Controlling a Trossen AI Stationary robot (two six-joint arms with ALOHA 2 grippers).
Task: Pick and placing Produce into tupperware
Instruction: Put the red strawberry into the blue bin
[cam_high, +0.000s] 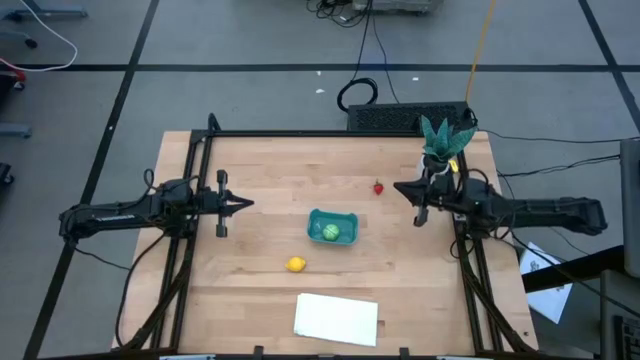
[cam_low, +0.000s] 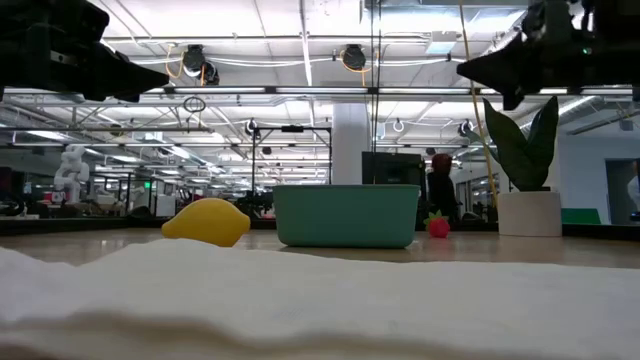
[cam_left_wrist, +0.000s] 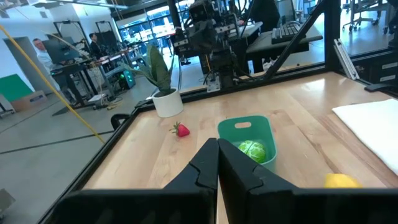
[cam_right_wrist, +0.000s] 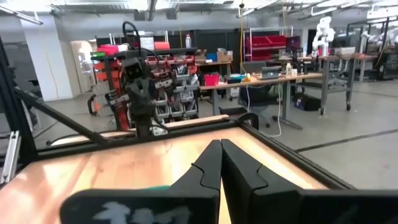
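The teal tupperware (cam_high: 333, 228) sits near the table's middle with the light-green ball (cam_high: 330, 232) inside it; both also show in the left wrist view, tub (cam_left_wrist: 246, 135) and ball (cam_left_wrist: 252, 150). The red strawberry (cam_high: 378, 187) rests on the wood toward the far right of the tub. The yellow lemon (cam_high: 295, 264) lies on the wood on the tub's near-left side. My left gripper (cam_high: 249, 204) hovers shut at the table's left, above the wood. My right gripper (cam_high: 396, 187) hovers shut at the right, just right of the strawberry.
A flat white sheet (cam_high: 337, 318) lies at the near edge. A teal-leaved potted plant (cam_high: 441, 145) stands at the far right corner, close behind my right arm. Bare wood stretches between the grippers and the tub.
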